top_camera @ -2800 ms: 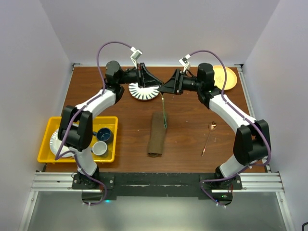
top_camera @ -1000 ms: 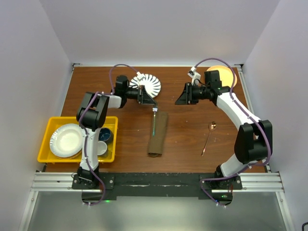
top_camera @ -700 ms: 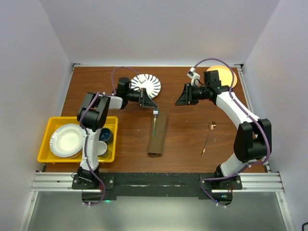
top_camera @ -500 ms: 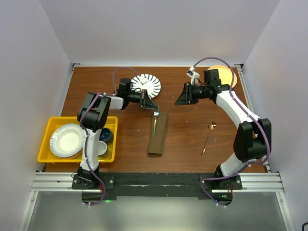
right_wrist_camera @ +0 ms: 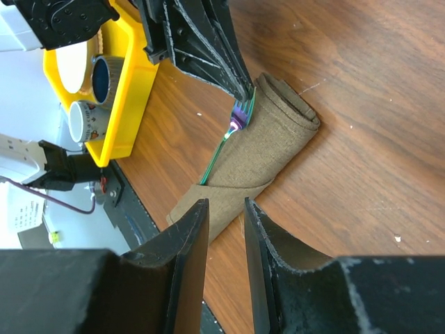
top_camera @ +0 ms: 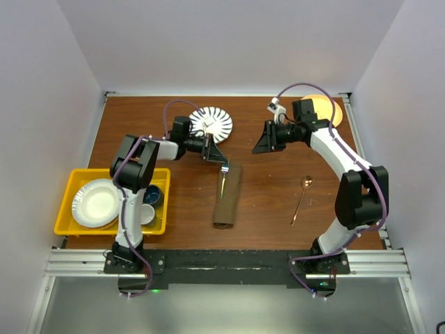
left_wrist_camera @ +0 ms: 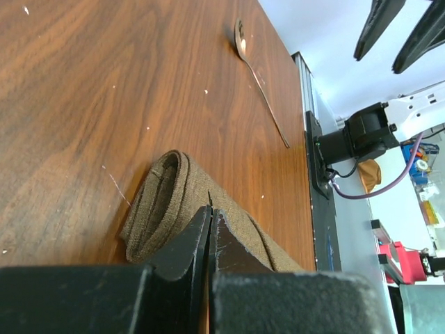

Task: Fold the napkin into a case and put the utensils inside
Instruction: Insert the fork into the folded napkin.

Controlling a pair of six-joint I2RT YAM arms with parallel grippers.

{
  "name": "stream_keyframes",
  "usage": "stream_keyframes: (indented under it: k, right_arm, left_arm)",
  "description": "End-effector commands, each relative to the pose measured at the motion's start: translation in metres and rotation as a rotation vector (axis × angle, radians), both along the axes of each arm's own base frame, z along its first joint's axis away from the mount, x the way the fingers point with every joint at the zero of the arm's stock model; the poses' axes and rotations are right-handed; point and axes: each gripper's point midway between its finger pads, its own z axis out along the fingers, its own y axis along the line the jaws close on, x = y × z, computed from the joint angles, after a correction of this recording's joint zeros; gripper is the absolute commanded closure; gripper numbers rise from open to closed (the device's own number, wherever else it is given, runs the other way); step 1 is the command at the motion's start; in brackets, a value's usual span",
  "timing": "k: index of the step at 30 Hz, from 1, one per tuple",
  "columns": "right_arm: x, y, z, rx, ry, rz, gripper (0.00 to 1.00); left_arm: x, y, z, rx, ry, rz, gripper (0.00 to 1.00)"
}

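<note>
- Our left gripper (top_camera: 223, 163) reaches low over the middle of the table (top_camera: 153, 118), and its jaws are pressed together on the top end of the fork (right_wrist_camera: 219, 153).
- The fork is shiny with a green and purple sheen. It runs lengthwise along the top of the folded napkin (top_camera: 229, 198), close to the edge of a fold. We cannot tell whether its lower end is tucked under the cloth.
- The folded napkin is a long, narrow olive-brown strip lying flat in the middle of the table, with one short end pointing towards our bases.
- Our right gripper (top_camera: 259, 142) hangs in the air beyond the napkin, apart from it. Its jaws stand a little apart with nothing between them.
- The copper spoon (top_camera: 300, 202) lies alone on the wood to the right of the napkin, well apart from it.
- A striped plate (top_camera: 215, 124) sits at the back behind our left gripper, and a yellow plate (top_camera: 330, 111) is in the far right corner.
- At the left edge, a yellow tray (top_camera: 104, 230) holds a white plate (top_camera: 97, 202), a blue cup (top_camera: 151, 195) and a pale cup (top_camera: 144, 214).
</note>
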Motion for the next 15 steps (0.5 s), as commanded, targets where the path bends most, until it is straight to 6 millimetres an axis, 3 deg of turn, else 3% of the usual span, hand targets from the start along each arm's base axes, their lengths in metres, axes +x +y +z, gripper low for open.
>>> stream_keyframes:
  k: [1, 5, 8, 15]
  right_arm:
    - [0.004, 0.005, 0.016, 0.025, -0.043, 0.041, 0.69]
    - [0.004, 0.005, 0.01, 0.012, -0.042, 0.042, 0.73]
    - [0.002, 0.013, -0.001, -0.008, -0.038, 0.051, 0.82]
    - [-0.006, 0.052, -0.036, -0.037, -0.006, 0.094, 0.82]
  left_arm:
    - [-0.006, 0.001, 0.018, -0.006, -0.077, -0.019, 1.0]
    - [-0.011, 0.001, 0.017, -0.005, -0.069, -0.022, 1.0]
    - [-0.011, 0.003, 0.015, 0.0, -0.075, -0.017, 1.0]
    - [-0.011, 0.003, 0.008, 0.009, -0.072, -0.013, 1.0]
